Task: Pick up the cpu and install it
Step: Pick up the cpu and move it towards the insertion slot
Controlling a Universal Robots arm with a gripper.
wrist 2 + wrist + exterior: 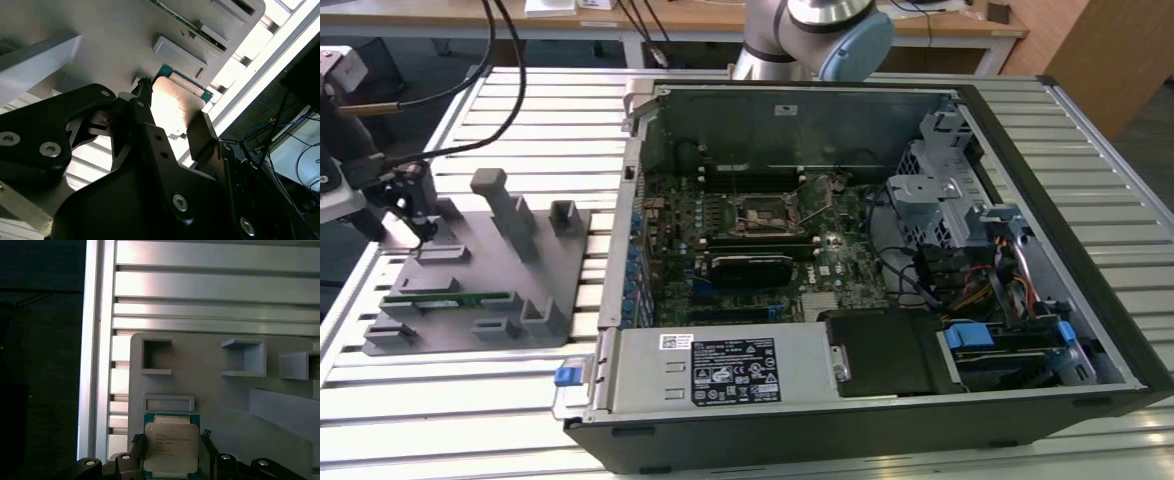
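Pick-up step, I judge; end effector (171, 437) straddles the cpu (170, 446) over the grey fixture (220, 405); whether clamped, I cannot tell; lifting needs a square hold.

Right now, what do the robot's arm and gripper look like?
The arm is a shiny silver tube with a round pale blue cap. The gripper is made of chunky black links dotted with silver screws. Black cables run toward it in the exterior view.

Exterior view high, wrist views near fixture (200, 365)
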